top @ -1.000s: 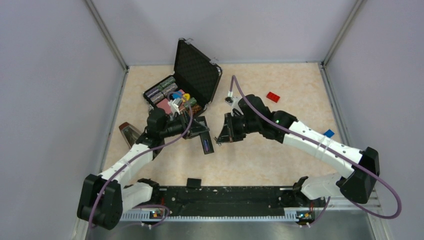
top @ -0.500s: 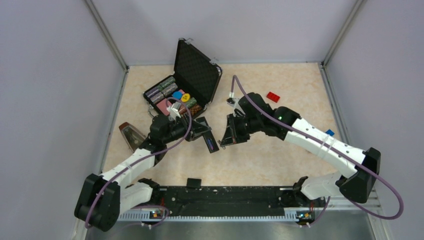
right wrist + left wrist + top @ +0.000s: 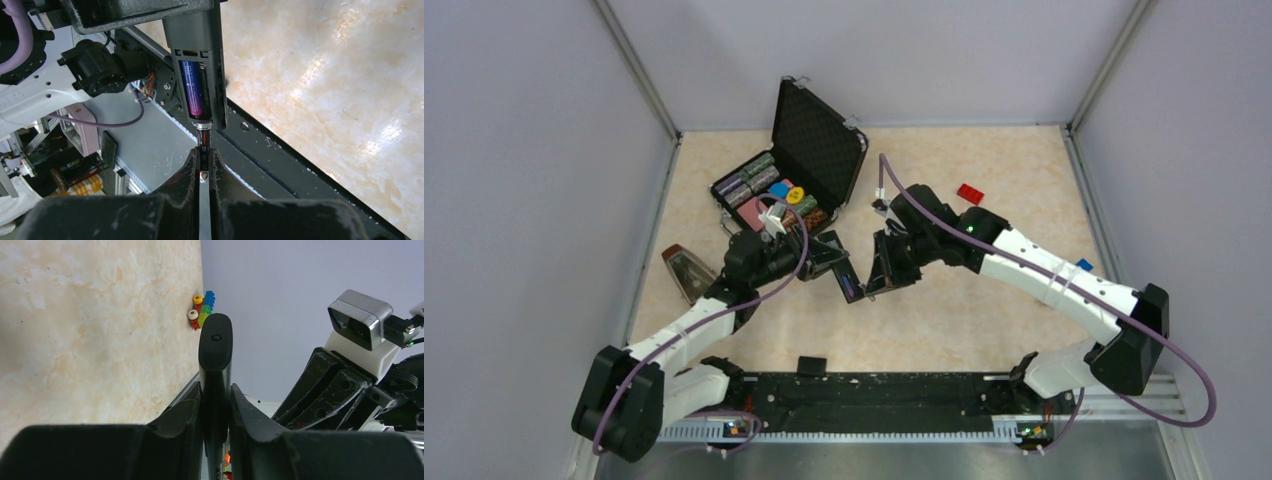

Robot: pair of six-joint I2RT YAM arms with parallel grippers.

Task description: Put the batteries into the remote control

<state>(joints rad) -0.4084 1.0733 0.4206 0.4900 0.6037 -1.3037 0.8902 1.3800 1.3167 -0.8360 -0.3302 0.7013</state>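
Note:
My left gripper is shut on the black remote control and holds it above the table, battery recess facing the right arm. In the left wrist view the remote stands edge-on between my fingers. In the right wrist view the remote's recess holds one purple battery in its left slot. My right gripper is shut on the second battery, whose tip touches the recess's lower end at the right slot. The right gripper sits just right of the remote in the top view.
An open black foam-lined case with chip stacks and round blue and yellow discs stands at the back left. A red brick and a blue brick lie on the right. A brown object lies left. A small black cover piece sits by the front rail.
The left gripper still holds the remote in nearly the same place. The right gripper has moved slightly left, so the battery now meets the remote's end.

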